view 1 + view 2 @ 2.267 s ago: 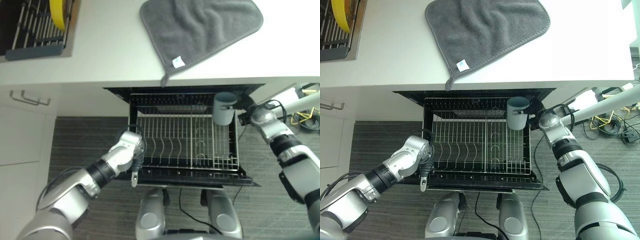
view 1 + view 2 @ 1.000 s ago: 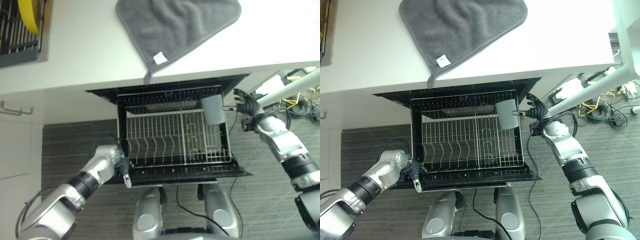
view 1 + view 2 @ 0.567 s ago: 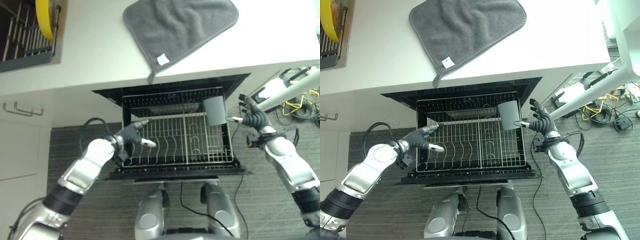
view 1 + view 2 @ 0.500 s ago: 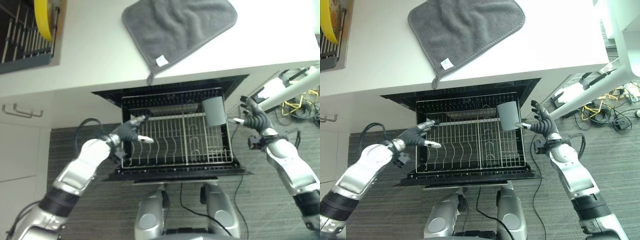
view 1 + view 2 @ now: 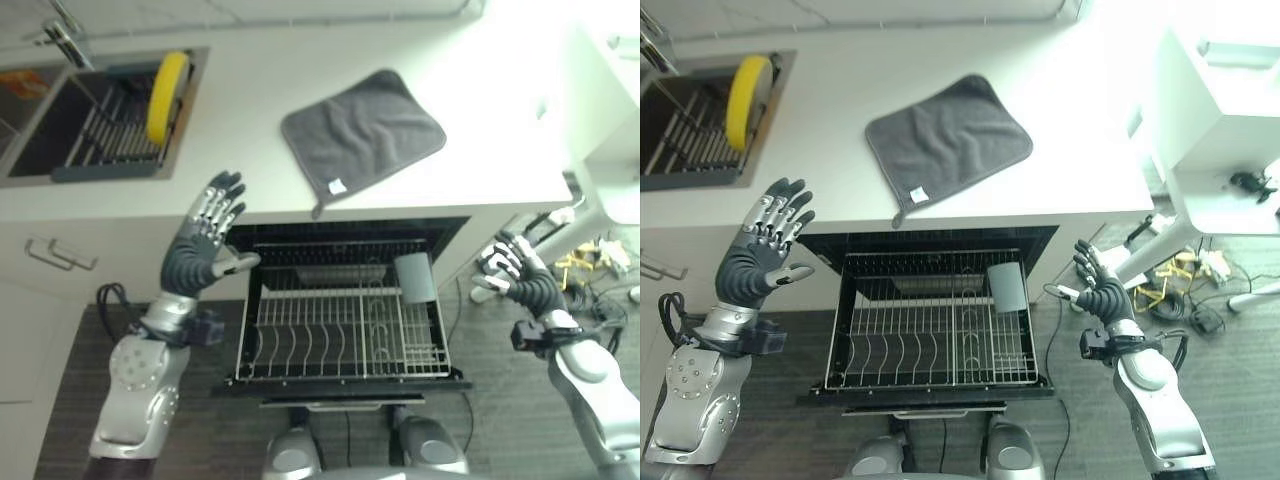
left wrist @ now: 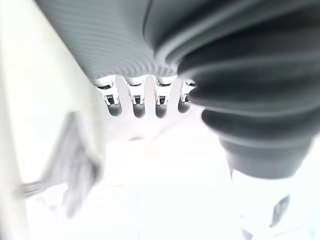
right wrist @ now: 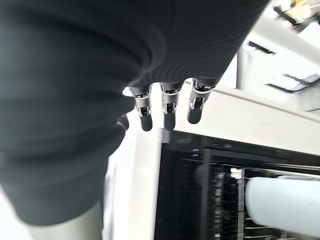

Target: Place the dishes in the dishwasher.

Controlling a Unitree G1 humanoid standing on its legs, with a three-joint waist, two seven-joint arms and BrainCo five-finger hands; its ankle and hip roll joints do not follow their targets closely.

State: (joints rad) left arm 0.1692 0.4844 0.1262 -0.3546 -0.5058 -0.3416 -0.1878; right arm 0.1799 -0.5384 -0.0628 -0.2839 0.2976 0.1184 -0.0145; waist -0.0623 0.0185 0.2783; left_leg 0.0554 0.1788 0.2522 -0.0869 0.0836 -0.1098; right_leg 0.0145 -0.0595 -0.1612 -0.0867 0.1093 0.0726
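Yellow round plate (image 5: 167,95) upright in the sink's dish rack (image 5: 110,140) at ten o'clock; grey cup (image 5: 414,277) already in the pulled-out wire dishwasher rack (image 5: 345,330). Left robot hand (image 5: 205,240) raised, fingers spread, empty. Right eye view: right robot hand (image 5: 1098,290) relaxed open, empty. Best reached leftward, pinching the plate's rim.

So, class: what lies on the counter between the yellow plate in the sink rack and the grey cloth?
Nothing: between the yellow plate and the grey cloth, the left eye view shows bare white counter.
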